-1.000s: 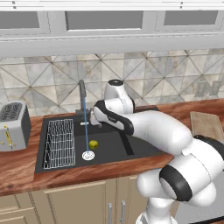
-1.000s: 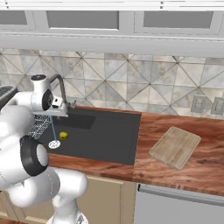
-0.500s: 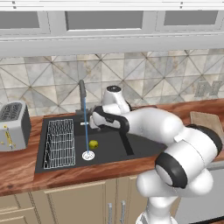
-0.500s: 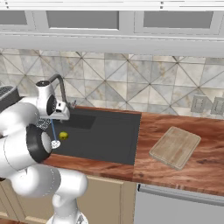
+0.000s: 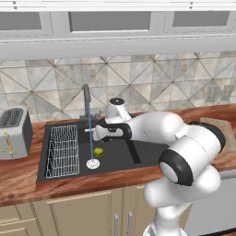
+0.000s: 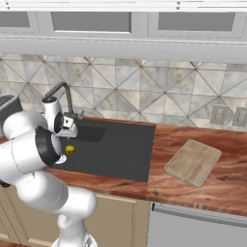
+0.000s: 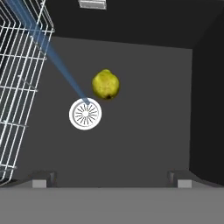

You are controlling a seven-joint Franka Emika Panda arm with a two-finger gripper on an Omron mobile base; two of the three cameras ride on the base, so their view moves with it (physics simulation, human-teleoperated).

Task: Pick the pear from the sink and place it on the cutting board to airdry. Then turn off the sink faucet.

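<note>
The small yellow-green pear [image 7: 105, 84] lies on the matte black sink [image 7: 144, 131] floor beside the round silver drain [image 7: 85, 113], well beyond the gripper [image 7: 111, 179], whose jaws stand spread wide.

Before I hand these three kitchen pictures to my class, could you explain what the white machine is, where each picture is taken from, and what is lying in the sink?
The white machine is a robot arm in a computer-rendered kitchen. Two cameras sit behind it, to its left and right; the third rides on its hand, looking down past the fingertips. The gripper is open, holding nothing, above the black sink. In the basin lie a yellow-green pear and, beside it, the round drain. Water runs from the faucet onto the drain. A white wire rack sits in the sink, a toaster and a wooden cutting board on the counter.
</note>
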